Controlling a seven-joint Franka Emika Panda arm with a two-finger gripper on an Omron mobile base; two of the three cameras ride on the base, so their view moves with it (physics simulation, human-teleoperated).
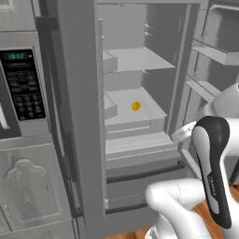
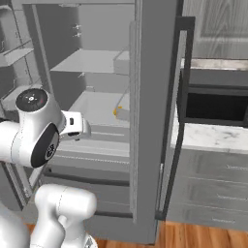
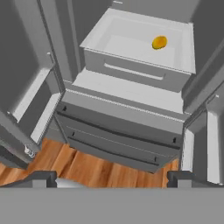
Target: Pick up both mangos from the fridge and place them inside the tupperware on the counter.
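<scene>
The fridge (image 1: 140, 93) stands with its doors swung open, and 1 mango (image 1: 136, 106) is in sight, lying on the white lower shelf (image 1: 140, 112) toward its back. In the hand view that mango (image 3: 159, 42) sits at about 1 o'clock, resting alone in the far right part of the shelf's tray-like surface, apart from the walls. In the right base view just a sliver of orange (image 2: 117, 112) shows at the edge of the near door (image 2: 150, 121), roughly at 12 o'clock from picture centre.

Inside the fridge I count 2 white shelves: an upper shelf (image 1: 135, 58) and the lower one carrying the fruit. Below them 2 wide dark drawers (image 3: 118, 144) are stacked, both closed.

The gripper (image 3: 111, 178) hangs out in front of the fridge, looking down and in. Its 2 dark fingertips (image 3: 39, 178) rise at 7 and 5 o'clock along the bottom of the hand view, spread wide with nothing between them; wooden floor (image 3: 87, 168) shows in the gap.

At 9 o'clock in the left base view is 1 silver microwave (image 1: 21, 88). At 3 o'clock in the right base view lies a strip of the marble counter (image 2: 213, 136) over grey drawer cabinets (image 2: 213, 189).
</scene>
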